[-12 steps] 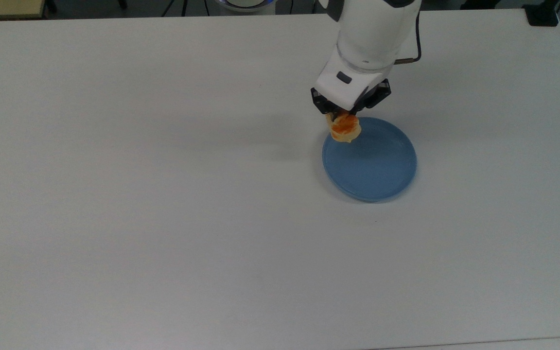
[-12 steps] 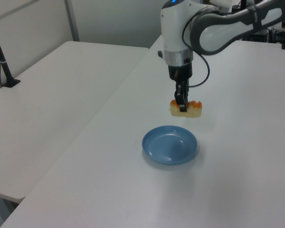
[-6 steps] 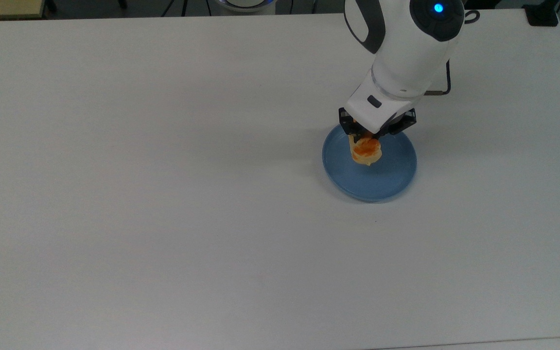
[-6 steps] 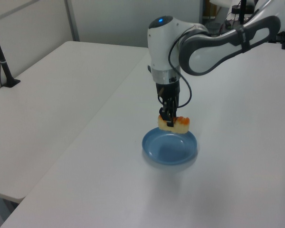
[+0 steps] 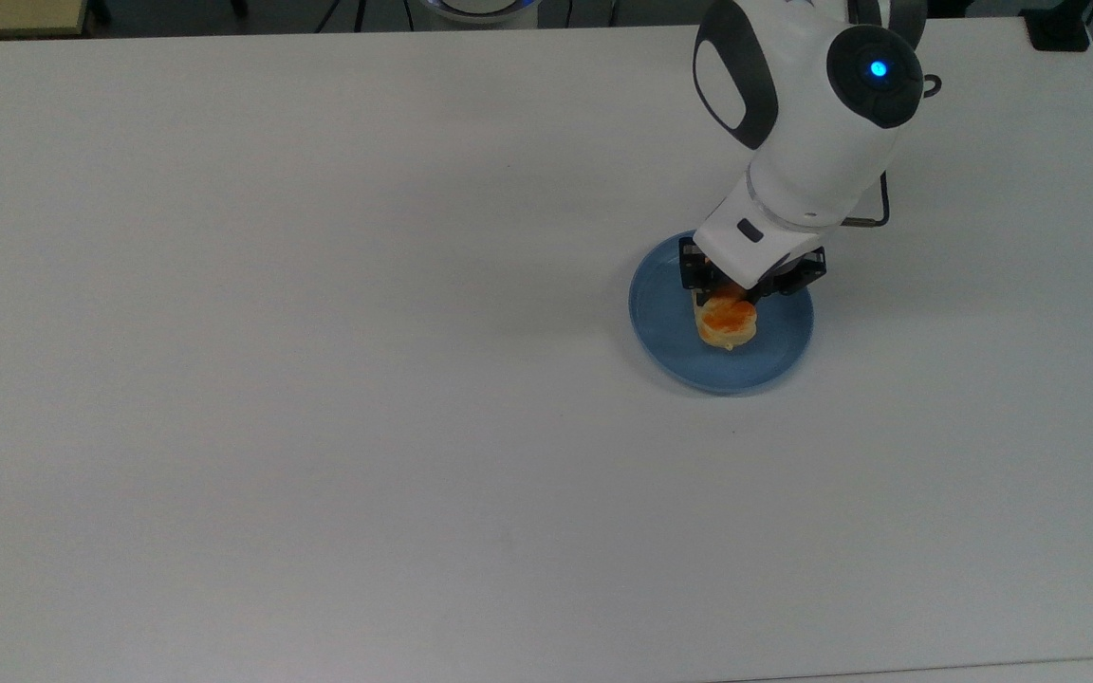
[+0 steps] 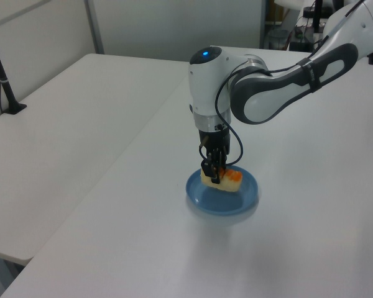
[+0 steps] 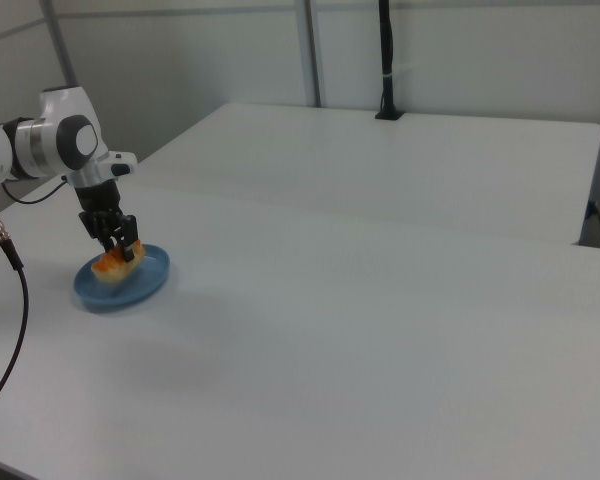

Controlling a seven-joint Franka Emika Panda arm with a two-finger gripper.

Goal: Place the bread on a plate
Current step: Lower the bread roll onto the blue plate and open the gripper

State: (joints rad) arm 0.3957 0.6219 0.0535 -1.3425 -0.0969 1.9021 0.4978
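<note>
Since a second ago we have carried the bread (image 5: 726,323) from above the plate's far rim down over the middle of the plate (image 5: 660,332), and our gripper (image 5: 731,296) has sunk with it. Our two fingers are opening around the bread's middle, one on each long side, with the pale-yellow body and its orange-brown top showing below them in the top view. In the left view the bread (image 6: 227,180) lies level, low over the blue plate (image 6: 245,202), between the opening fingers; we cannot tell whether its underside touches the plate's floor yet. In the right view the gripper (image 7: 122,251) hangs straight down from the white wrist, and the bread (image 7: 112,264) sits inside the ring of the plate (image 7: 145,283). The plate lies flat on the white table (image 5: 319,379), toward the top view's right.
</note>
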